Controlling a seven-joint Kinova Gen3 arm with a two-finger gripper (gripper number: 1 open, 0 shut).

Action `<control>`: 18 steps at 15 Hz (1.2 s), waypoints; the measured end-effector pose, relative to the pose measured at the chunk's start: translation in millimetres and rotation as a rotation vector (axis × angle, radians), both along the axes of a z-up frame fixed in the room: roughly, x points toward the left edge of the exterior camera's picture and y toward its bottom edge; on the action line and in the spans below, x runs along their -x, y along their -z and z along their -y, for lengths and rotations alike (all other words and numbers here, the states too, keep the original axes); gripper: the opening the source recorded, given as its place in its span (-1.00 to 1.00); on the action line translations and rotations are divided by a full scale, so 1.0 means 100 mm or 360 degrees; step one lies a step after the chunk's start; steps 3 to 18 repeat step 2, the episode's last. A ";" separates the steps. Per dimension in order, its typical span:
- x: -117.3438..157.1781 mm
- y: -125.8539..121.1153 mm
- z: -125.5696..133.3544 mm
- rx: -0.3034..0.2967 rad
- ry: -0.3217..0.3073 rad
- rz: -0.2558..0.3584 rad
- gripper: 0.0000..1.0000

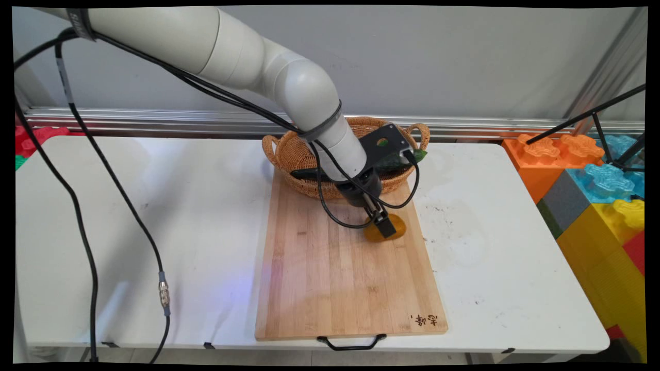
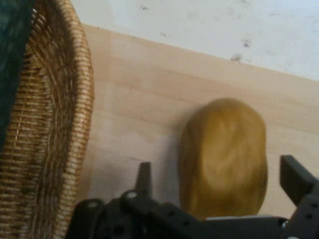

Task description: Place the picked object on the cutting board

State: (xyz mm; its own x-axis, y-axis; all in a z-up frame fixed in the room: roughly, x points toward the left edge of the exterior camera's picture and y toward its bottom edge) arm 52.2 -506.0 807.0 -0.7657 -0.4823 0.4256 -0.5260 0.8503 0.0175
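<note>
Main view shows the white bench (image 1: 154,216) carrying a bamboo cutting board (image 1: 340,278) that runs from the near edge toward the far side. A wicker basket (image 1: 289,149) sits at the board's far end, holding something dark green (image 2: 12,59) I cannot identify. My gripper (image 1: 380,219) is low over a yellow-brown potato (image 2: 224,154) lying on the board just near of the basket; my fingers (image 2: 296,179) are spread apart, one either side of the potato, not yet pressing it.
</note>
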 end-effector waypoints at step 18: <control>0.01 -0.03 -0.03 -0.0006 -0.0001 -0.0009 1.00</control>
